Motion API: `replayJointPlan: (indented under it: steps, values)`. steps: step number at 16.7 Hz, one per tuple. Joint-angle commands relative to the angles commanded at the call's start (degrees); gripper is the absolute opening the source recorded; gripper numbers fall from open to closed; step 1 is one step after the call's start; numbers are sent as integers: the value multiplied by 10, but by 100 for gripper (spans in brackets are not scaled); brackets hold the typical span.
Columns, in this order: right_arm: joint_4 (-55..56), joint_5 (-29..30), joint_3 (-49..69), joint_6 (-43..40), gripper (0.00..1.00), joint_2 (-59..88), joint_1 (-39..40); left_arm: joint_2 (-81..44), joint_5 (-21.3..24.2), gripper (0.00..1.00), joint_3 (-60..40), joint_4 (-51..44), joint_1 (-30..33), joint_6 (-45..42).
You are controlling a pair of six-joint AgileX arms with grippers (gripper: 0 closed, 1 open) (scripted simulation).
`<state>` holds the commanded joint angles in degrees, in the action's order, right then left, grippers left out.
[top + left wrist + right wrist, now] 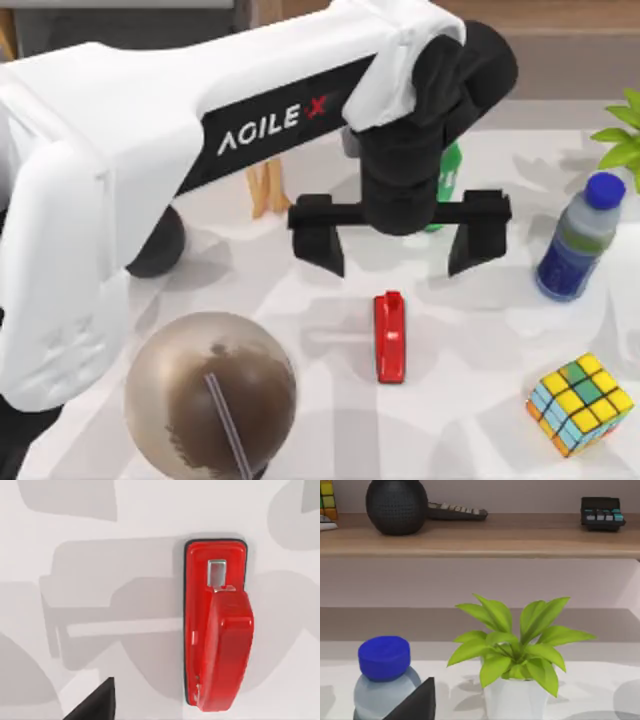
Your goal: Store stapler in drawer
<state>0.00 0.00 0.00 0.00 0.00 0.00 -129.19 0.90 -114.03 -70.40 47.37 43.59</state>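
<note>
The red stapler (390, 337) lies flat on the white table, its long axis running from near to far. My left gripper (395, 258) hangs open just above and a little beyond the stapler's far end, one black finger on each side and nothing between them. In the left wrist view the stapler (217, 630) is seen straight from above, with a black fingertip (95, 707) off to one side. The drawer is out of view. A black edge of my right gripper (415, 705) shows in the right wrist view, facing the back of the table.
A green bottle (452, 178) stands just behind the left gripper. At the right are a blue-capped bottle (580, 235), a colourful cube (580, 403) and a potted plant (512, 650). A brown ball (210, 395) sits front left. A wooden shelf (480, 542) runs along the back.
</note>
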Motion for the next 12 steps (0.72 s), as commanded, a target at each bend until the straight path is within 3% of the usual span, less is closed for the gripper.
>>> replayJointPlan:
  steps: [7,12]
  values:
    - [0,0,0,0,100,0,0,-23,-8,100,-11,-34,18,28]
    - [0,0,0,0,100,0,0,-31,-8,100,25,8,17,27]
